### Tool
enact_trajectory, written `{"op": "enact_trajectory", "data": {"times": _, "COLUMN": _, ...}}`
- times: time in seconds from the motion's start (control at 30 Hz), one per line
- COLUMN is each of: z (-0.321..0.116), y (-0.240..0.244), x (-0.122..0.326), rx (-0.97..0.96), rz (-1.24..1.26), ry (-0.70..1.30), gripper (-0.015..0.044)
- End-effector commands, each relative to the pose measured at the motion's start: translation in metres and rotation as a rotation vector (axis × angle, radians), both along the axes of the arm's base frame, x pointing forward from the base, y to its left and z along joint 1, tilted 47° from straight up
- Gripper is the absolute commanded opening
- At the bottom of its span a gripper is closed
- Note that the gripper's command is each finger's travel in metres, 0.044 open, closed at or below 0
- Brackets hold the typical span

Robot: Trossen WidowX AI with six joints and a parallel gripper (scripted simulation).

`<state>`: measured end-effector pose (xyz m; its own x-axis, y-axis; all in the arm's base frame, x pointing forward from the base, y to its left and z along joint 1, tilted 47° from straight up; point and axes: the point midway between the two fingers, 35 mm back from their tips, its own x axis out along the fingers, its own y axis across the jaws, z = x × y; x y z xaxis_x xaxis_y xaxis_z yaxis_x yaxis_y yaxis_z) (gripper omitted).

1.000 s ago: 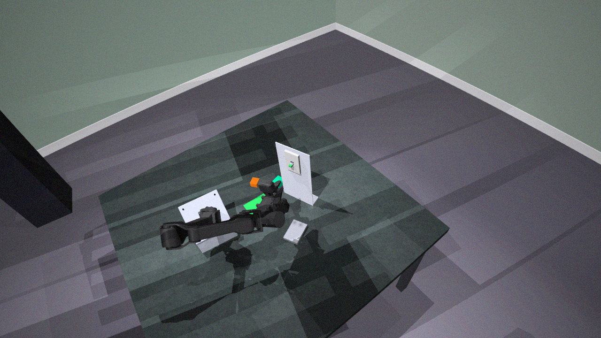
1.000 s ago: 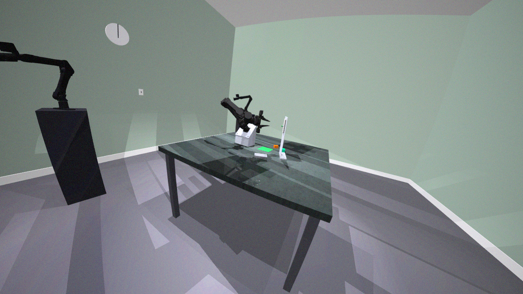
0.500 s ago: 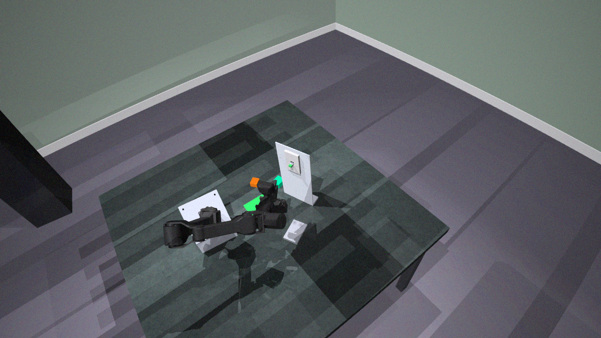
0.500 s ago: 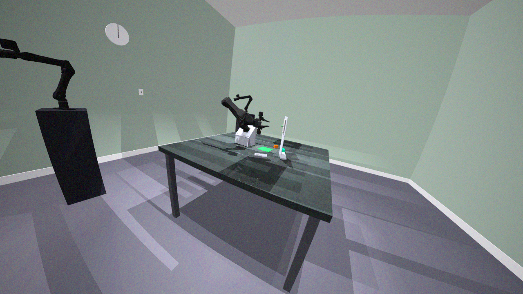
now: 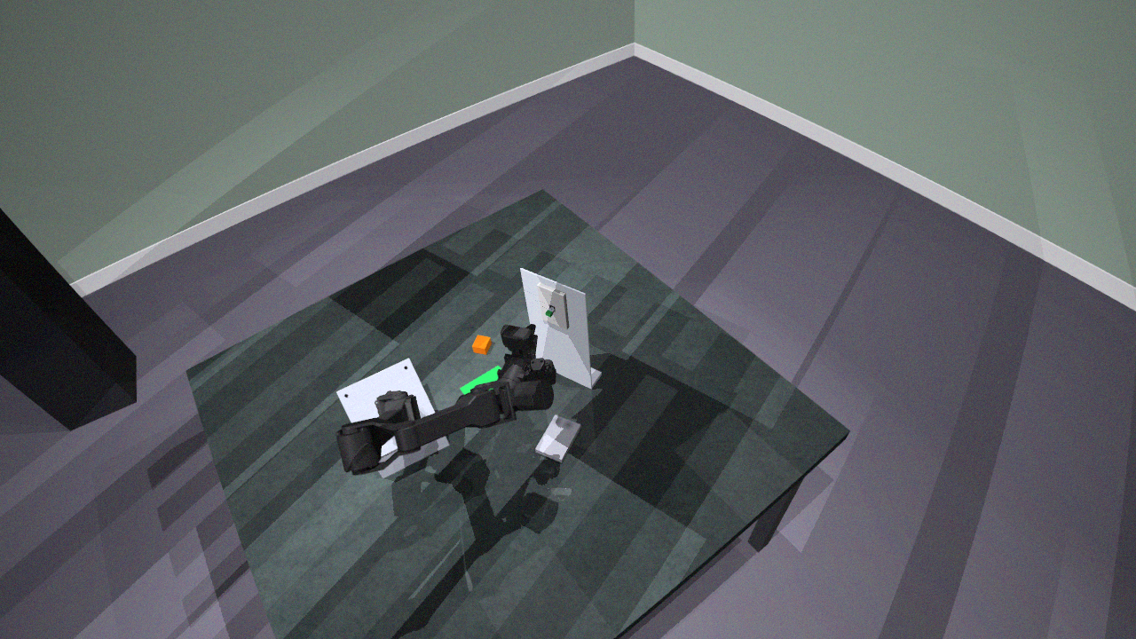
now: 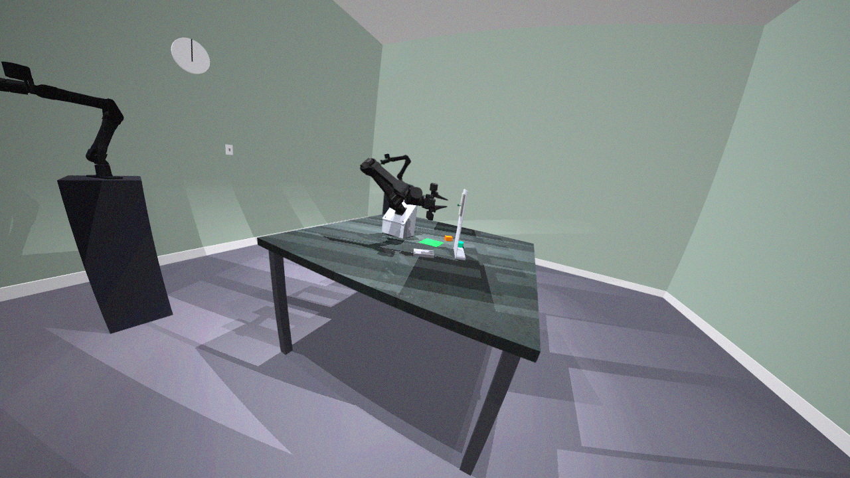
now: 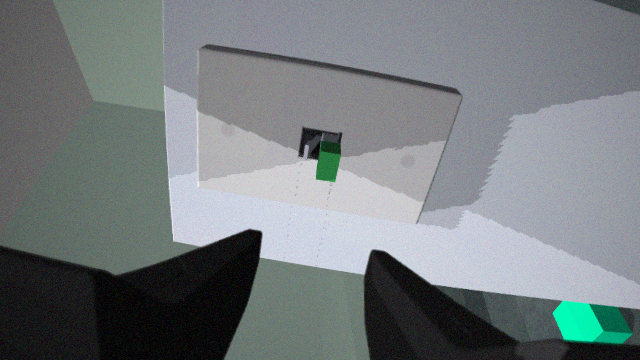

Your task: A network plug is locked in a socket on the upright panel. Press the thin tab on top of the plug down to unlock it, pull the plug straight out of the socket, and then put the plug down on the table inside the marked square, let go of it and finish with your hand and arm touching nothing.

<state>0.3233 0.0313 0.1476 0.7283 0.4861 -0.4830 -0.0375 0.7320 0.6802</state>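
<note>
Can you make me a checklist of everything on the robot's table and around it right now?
Surface: dark green marbled table, standing on dark legs.
Job's things: small green network plug seated in the socket of the upright white panel; bright green marked square, nothing on its visible part.
Clutter: orange cube; teal block; flat grey slab.
Tool: black two-finger tool, partly open, holding nothing, short of the plug.
Cables: nothing seen.
Surroundings: green walls, purple floor, black pedestal carrying a camera arm, round wall clock.
</note>
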Motion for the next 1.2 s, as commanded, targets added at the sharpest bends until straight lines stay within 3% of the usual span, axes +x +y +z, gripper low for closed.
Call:
{"op": "enact_trajectory", "data": {"times": 0.0, "z": -0.002, "y": 0.002, "x": 0.006, "rx": 0.002, "rz": -0.003, "ry": 0.001, "gripper": 0.0156}}
{"op": "enact_trajectory", "data": {"times": 1.17, "z": -0.017, "y": 0.018, "x": 0.049, "rx": 0.003, "rz": -0.003, "ry": -0.001, "gripper": 0.0156}}
